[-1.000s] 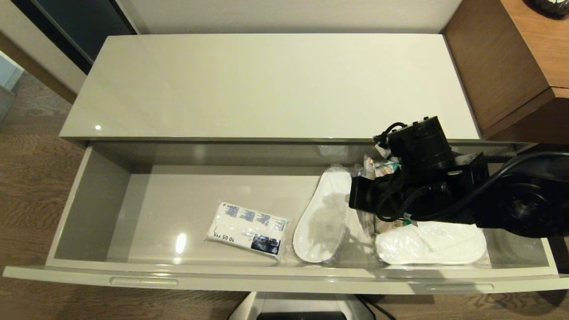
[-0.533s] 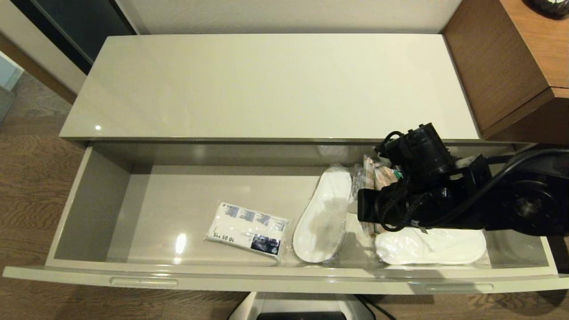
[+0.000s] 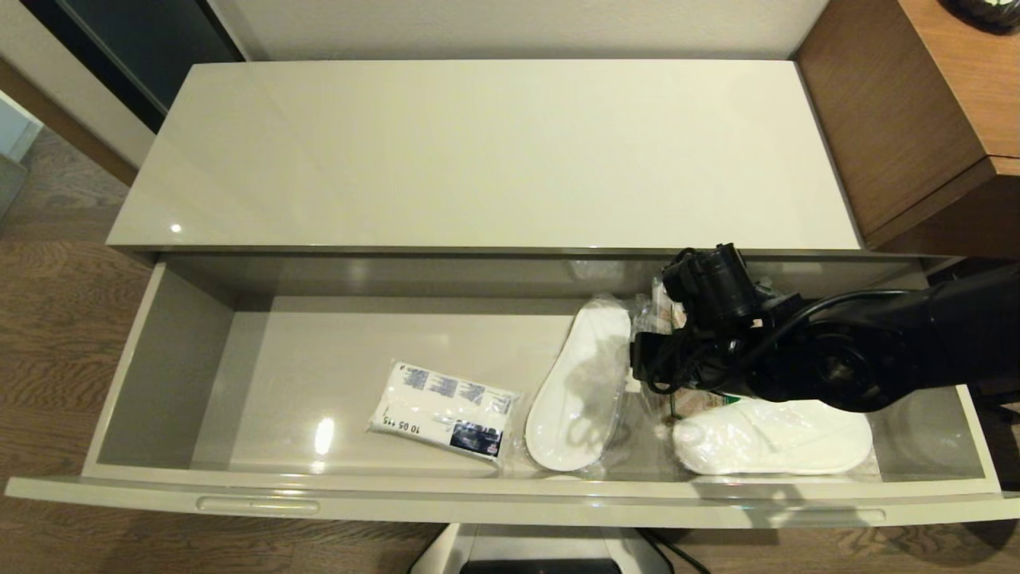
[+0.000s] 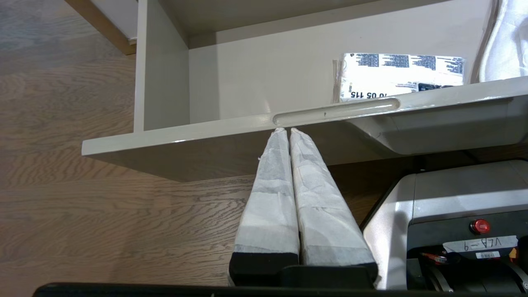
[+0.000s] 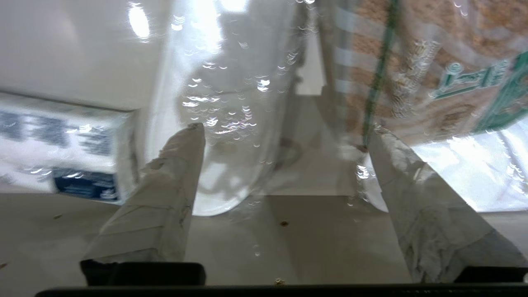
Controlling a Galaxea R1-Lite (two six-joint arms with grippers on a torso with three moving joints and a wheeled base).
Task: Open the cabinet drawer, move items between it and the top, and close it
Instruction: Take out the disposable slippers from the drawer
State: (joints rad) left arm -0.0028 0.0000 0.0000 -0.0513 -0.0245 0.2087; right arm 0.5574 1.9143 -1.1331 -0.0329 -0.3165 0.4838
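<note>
**A:** Right gripper [image 5: 284,136] had dropped lower into the wide, glossy beige-grey cabinet drawer [image 3: 159,375] than half a second before, hadn't it?

**B:** Yes. In the head view its black arm sat right of centre, sunk toward the drawer floor where earlier it rode higher. Its cloth-covered fingers [image 5: 165,198] were spread wide with nothing between them.

**A:** And beneath them?

**B:** In the wrist view, the flat white slipper in clear plastic wrap [image 3: 578,391] showed between the fingertips, one tip over its wrap. A second wrapped white slipper [image 3: 771,446] lay lower right, and a crinkled brown-and-green printed packet [image 5: 433,70] sat beside the other finger.

**A:** So a pick was being lined up?

**B:** I'd judge so; the descent suggested a grasp on the slipper, bound for the long glossy beige-grey top [image 3: 478,151].

**A:** The small white tissue packet with blue prints and a dark label [image 3: 442,410]?

**B:** Lying at lower centre, apart from the arm.

**A:** Left gripper [image 4: 288,132]?

**B:** Parked under the drawer's front edge, fingers pressed together, empty.
</note>
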